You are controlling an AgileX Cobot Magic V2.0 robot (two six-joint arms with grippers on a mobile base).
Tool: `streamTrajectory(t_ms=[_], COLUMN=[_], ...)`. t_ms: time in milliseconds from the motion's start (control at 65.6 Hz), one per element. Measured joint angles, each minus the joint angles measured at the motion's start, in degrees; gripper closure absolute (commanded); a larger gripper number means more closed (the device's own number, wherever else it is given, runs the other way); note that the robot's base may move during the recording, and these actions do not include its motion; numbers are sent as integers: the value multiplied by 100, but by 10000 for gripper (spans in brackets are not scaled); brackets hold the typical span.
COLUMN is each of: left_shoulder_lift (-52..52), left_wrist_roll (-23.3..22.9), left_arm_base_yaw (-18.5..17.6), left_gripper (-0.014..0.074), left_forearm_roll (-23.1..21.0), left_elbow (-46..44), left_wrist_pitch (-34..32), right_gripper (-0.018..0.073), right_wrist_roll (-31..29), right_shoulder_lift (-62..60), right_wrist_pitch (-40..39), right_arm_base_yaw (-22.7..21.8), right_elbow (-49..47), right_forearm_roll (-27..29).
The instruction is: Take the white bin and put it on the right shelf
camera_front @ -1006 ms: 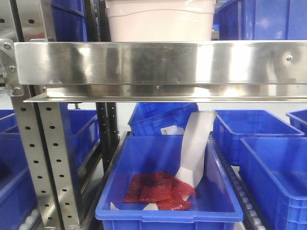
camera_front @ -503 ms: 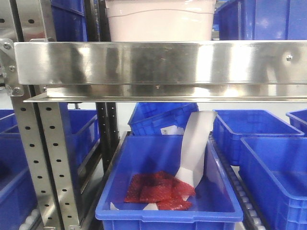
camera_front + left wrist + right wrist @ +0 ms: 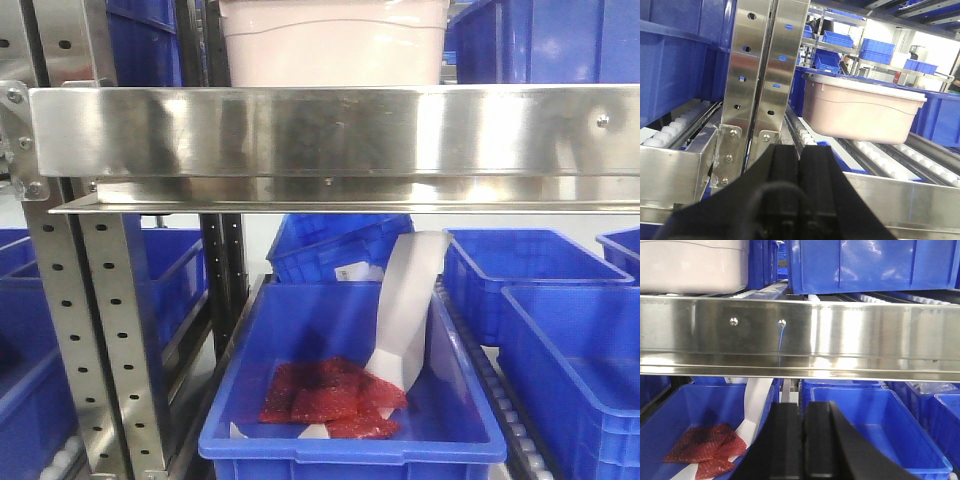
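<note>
Front view: white bin point(image 3: 334, 42) sits on the right shelf point(image 3: 330, 135), directly behind and above the shelf's shiny front rail, near the centre. Only its lower pinkish walls show; the top is cut off by the frame edge. Blue bins point(image 3: 560, 40) stand on the same tier to the bin's right. Perforated uprights point(image 3: 95, 330) carry the rail at its left end. Below the rail, an open blue bin point(image 3: 350, 440) holds red bubble wrap point(image 3: 330, 398) and a white paper strip point(image 3: 408, 310) leaning against its right wall. No grippers in this view.

Left wrist view: left gripper point(image 3: 799, 170) at bottom centre, fingers pressed together, nothing between them. It sits in front of the shelf rail, beside the uprights point(image 3: 762, 85). White bin point(image 3: 860, 107) lies beyond the rail on the roller tracks point(image 3: 875, 160), to the right of the uprights, well apart from the gripper. White rimmed lid is on.

Right wrist view: right gripper point(image 3: 805, 440) at bottom centre, below the shelf rail point(image 3: 800, 335), fingers together, holding nothing. White bin point(image 3: 692, 265) shows above the rail at its left end, with blue bins point(image 3: 870, 265) to its right on the same tier. Under the rail, the red wrap point(image 3: 705, 449) lies in the lower blue bin left of the gripper.
</note>
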Motion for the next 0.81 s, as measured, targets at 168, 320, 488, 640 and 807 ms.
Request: streamTrajectory(t_ms=[168,320,488,640,807], left_shoulder_lift=[0,0,-44,-469,-1373], left_wrist_roll=[0,0,-1123,-3331,-4740], left_arm_base_yaw=[0,0,302,888,1215], left_gripper=[713,713,713,713,713], left_forearm_roll=[0,24,1298,3648,5444], left_elbow=[0,24,119,350,738], left_wrist_pitch=[0,0,418,1285,1623], right_gripper=[492,492,492,492,492], right_wrist_roll=[0,-10,-10,-10,-10], right_shoulder_lift=[0,0,0,0,0], right_wrist_pitch=[0,0,0,0,0], right_arm_base_yaw=[0,0,0,0,0], right_elbow=[0,0,0,0,0], right_forearm_roll=[0,0,0,0,0])
